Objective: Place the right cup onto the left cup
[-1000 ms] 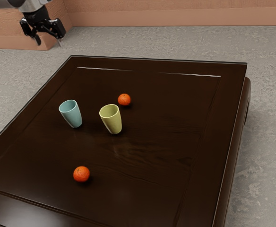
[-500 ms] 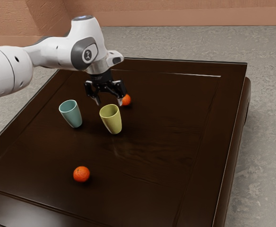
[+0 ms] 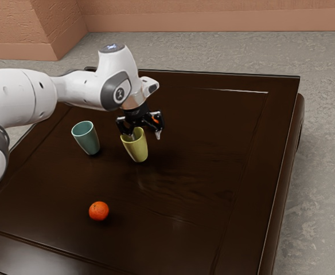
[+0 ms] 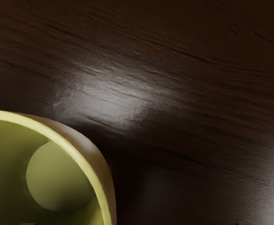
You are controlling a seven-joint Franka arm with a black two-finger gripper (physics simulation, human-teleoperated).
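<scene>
My gripper (image 3: 145, 135) is open at the yellow-green cup (image 3: 136, 150). One finger is at the cup's mouth and appears to dip inside the rim; the other stands outside, past the cup on the exterior view's right. The cup is upright on the table. To the exterior view's left of it stands the teal cup (image 3: 86, 140), upright and apart from it. In the wrist view, the yellow-green cup (image 4: 59, 176) shows its rim and round inner bottom close under my hand.
An orange (image 3: 98, 211) lies on the dark table (image 3: 207, 229) nearer the exterior camera. A bit of another orange (image 3: 155, 119) shows behind the gripper. The arm passes above the table's edge on the exterior view's left.
My arm swung in over the table from the upper left, then my hand came lower and farther to the exterior view's right, down to the yellow-green cup's rim. Both cups stay where they were.
</scene>
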